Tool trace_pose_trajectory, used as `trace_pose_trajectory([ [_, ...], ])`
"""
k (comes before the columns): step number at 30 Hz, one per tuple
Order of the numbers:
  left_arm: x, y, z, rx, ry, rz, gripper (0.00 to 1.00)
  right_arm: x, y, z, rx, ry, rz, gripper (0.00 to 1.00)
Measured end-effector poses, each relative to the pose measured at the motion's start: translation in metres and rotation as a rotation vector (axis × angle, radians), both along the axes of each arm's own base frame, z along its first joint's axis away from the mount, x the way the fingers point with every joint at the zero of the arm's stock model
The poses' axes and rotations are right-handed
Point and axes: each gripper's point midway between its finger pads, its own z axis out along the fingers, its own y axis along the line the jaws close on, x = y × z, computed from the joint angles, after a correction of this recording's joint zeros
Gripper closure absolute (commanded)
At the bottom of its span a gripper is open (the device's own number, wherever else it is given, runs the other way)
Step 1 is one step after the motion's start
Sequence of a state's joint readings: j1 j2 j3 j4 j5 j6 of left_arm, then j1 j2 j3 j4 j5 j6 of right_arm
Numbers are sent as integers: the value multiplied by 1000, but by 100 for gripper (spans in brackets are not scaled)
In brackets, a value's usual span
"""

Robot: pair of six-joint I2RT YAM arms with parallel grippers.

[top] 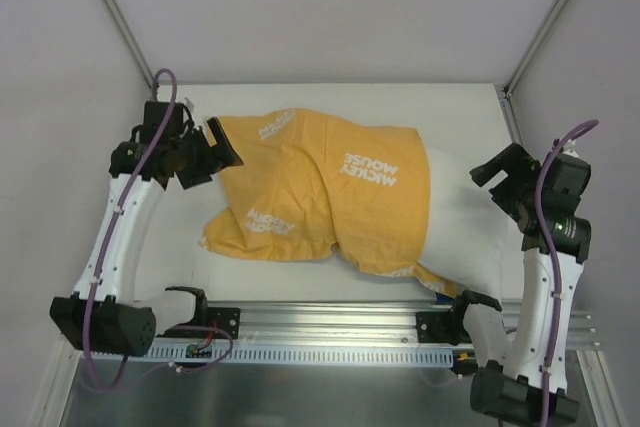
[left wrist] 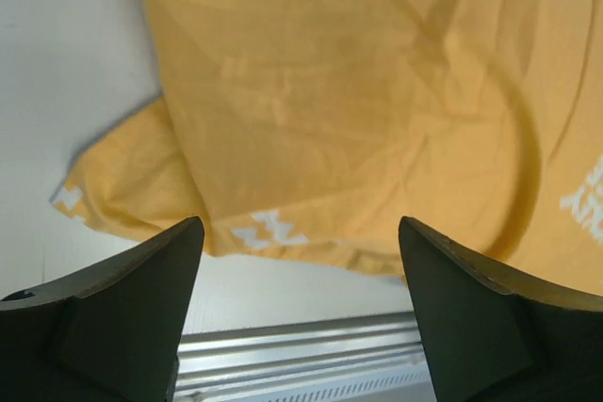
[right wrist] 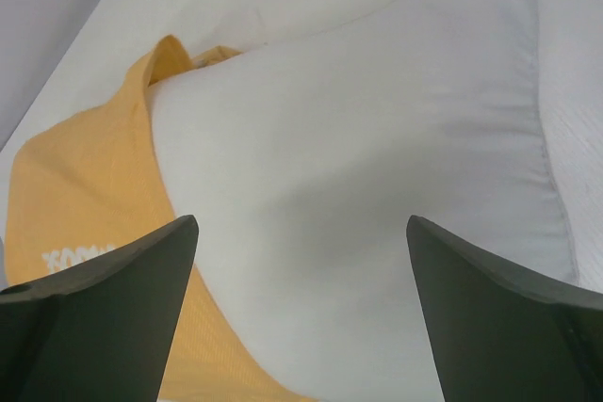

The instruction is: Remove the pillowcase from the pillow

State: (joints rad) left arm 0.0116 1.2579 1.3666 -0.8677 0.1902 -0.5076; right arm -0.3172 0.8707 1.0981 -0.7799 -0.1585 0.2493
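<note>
Two grippers, both released, nothing pinched in either. Your left gripper (top: 212, 155) sits at the far-left corner of the pillowcase (top: 320, 197), jaws spread wide. In its wrist view the orange-yellow cloth lies ahead of the fingers (left wrist: 122, 308), not between them. Your right gripper (top: 498, 185) hangs at the right end, jaws likewise wide apart, facing the bare white pillow (top: 462, 222). You can't tell from the top view whether a fingertip touches it. The pillowcase lies orange side up across the middle of the white table (top: 350, 102), white "MICKEY MOUSE" lettering showing, crumpled and folded over on the left where it looks slack. It covers the left and middle of the pillow. The pillow's right end sticks out uncovered and plump, with the case's hem running across it. A loose flap of the case trails toward the near edge, close to the aluminium rail (top: 330, 319).
</note>
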Motion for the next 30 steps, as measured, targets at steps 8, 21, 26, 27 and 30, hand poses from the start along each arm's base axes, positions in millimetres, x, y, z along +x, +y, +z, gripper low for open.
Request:
trace_pose_trajectory([
  [8, -107, -79, -76, -18, 141, -323, 1, -42, 48, -38, -3, 37, 173, 4],
  [21, -120, -112, -167, 6, 341, -387, 67, -39, 65, -116, 49, 208, 221, 70],
  [26, -92, -111, -166, 67, 306, -337, 79, -33, 64, -113, 41, 183, 222, 81],
  [27, -87, -111, -162, 72, 285, -329, 73, -33, 64, -112, 38, 178, 220, 75],
  [30, -81, -108, -151, 84, 229, -320, 18, -34, 62, -110, 25, 167, 219, 58],
])
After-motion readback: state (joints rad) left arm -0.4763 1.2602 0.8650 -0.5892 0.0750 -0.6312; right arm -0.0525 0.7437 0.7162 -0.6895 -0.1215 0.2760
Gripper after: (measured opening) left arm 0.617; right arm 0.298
